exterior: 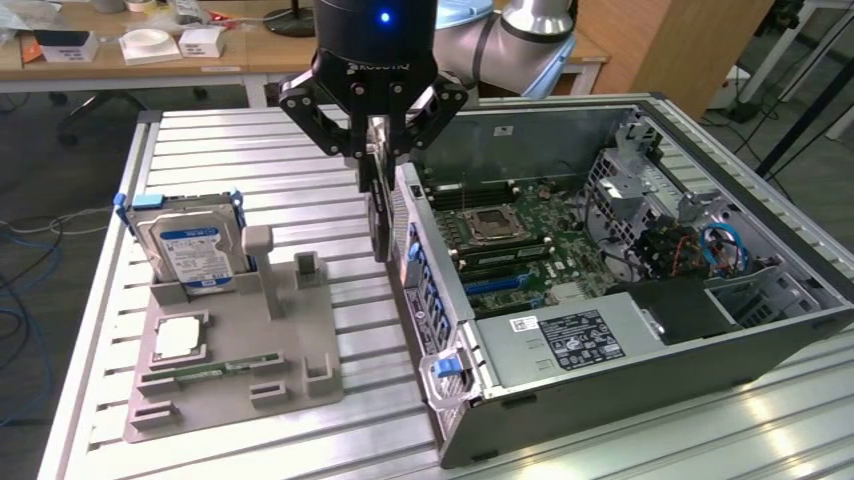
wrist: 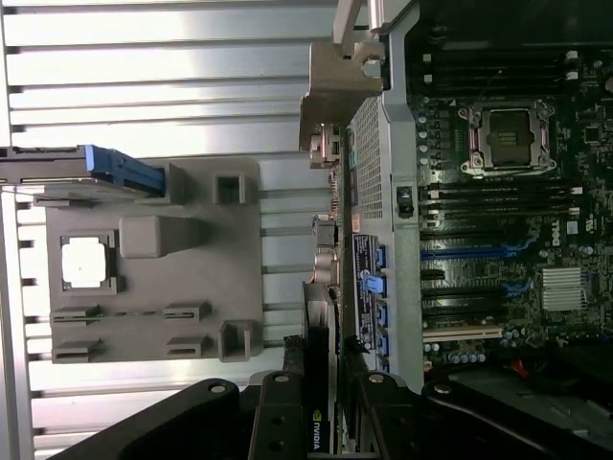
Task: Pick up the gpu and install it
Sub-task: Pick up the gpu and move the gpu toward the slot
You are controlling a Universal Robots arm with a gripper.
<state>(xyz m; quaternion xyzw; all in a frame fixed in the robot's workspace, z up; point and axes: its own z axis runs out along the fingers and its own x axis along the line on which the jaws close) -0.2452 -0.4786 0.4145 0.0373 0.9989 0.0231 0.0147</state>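
My gripper (exterior: 380, 152) is shut on the gpu (exterior: 387, 215), a thin dark card that hangs on edge below the fingers. It sits in the air just outside the rear wall of the open computer case (exterior: 441, 300), on the side of the grey fixture. In the wrist view the gpu (wrist: 321, 326) runs edge-on away from my gripper (wrist: 321, 412), between the two black fingers (wrist: 278, 417). Its metal bracket (wrist: 335, 86) is at the far end, beside the case's back panel. The motherboard (exterior: 521, 245) lies exposed inside the case, with its blue slots (wrist: 474, 251) visible.
A grey parts fixture (exterior: 234, 350) on the slatted metal table (exterior: 200, 150) holds a silver hard drive (exterior: 190, 245) upright, a processor chip (exterior: 180, 340) and a green memory stick (exterior: 214, 372). The power supply (exterior: 574, 340) fills the near end of the case. Desks stand behind the table.
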